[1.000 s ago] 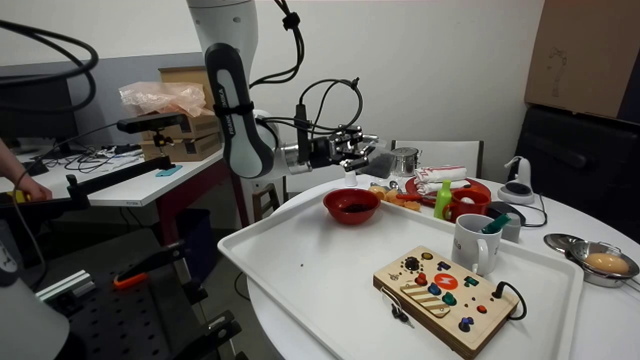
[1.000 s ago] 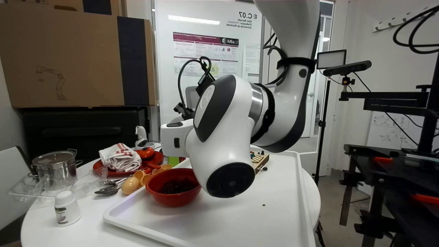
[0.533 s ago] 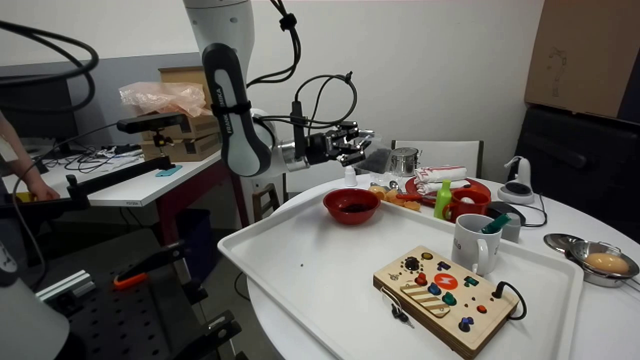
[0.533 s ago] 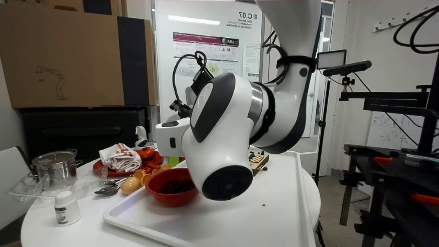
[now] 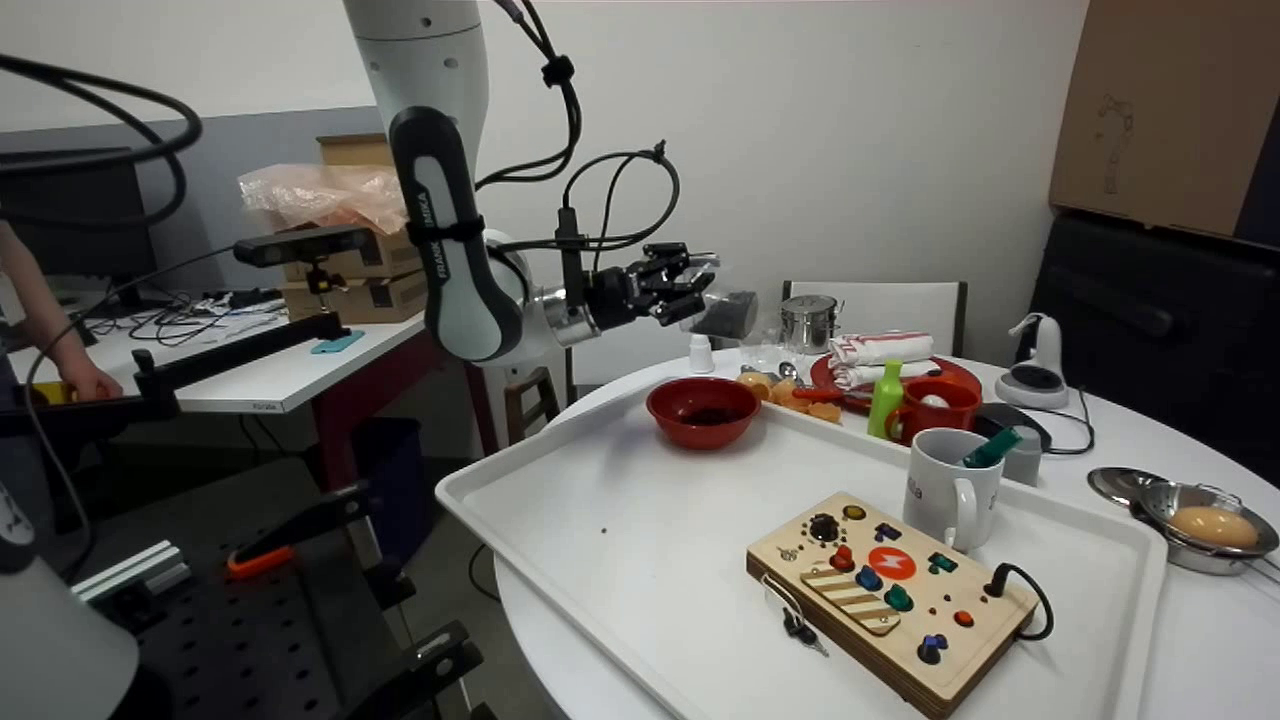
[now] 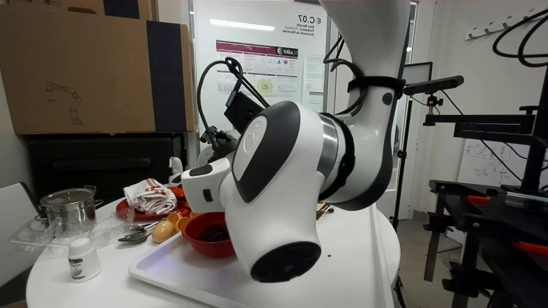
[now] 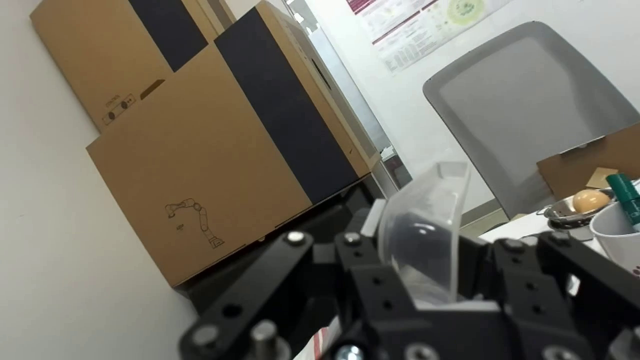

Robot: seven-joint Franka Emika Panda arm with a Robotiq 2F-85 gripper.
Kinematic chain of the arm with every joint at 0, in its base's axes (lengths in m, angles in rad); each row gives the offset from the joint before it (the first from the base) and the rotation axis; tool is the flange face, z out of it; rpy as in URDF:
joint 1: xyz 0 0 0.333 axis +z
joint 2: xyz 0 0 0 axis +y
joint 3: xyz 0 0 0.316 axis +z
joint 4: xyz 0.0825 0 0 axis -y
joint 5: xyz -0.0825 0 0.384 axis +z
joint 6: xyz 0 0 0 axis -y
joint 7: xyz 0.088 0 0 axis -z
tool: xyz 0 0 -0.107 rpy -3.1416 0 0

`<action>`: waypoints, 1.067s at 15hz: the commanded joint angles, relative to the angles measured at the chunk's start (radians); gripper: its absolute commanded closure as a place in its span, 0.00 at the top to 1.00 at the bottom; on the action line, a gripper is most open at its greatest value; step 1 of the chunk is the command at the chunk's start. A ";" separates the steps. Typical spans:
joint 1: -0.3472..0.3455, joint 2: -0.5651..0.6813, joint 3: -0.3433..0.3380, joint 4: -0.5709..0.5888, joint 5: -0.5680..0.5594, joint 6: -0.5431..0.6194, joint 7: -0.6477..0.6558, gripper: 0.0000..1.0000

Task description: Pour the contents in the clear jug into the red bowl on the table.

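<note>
My gripper (image 5: pixel 700 284) is shut on the clear jug (image 5: pixel 728 314) and holds it tilted in the air, above the red bowl's level. In the wrist view the jug (image 7: pixel 422 250) sits between the fingers of the gripper (image 7: pixel 424 237). A dark area shows through its wall; I cannot tell whether that is contents or background. The red bowl (image 5: pixel 690 432) stands in a far corner of the white tray and also shows in an exterior view (image 6: pixel 205 249). Dark contents (image 6: pixel 214 234) lie in it. In that view the arm hides part of the bowl and most of the gripper.
The white tray (image 5: pixel 600 600) lies on the white table (image 5: pixel 1110 430), with a wooden button box (image 5: pixel 890 590) and white mug (image 5: pixel 940 485). A dark crumb (image 5: pixel 604 531) lies on the tray. Egg shells (image 5: pixel 790 395), a pot (image 5: pixel 808 325) and a white bottle (image 6: pixel 83 261) stand beyond it.
The arm has drawn back, and the gripper has moved left in an exterior view with the jug. The jug's tilt has changed; its dark end now points more sideways. The bowl has not moved.
</note>
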 commanded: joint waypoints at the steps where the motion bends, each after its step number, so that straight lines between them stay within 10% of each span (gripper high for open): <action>1: 0.024 0.071 -0.023 0.053 -0.023 -0.062 -0.060 0.10; 16: 0.047 0.179 -0.091 0.105 -0.149 -0.123 -0.208 0.10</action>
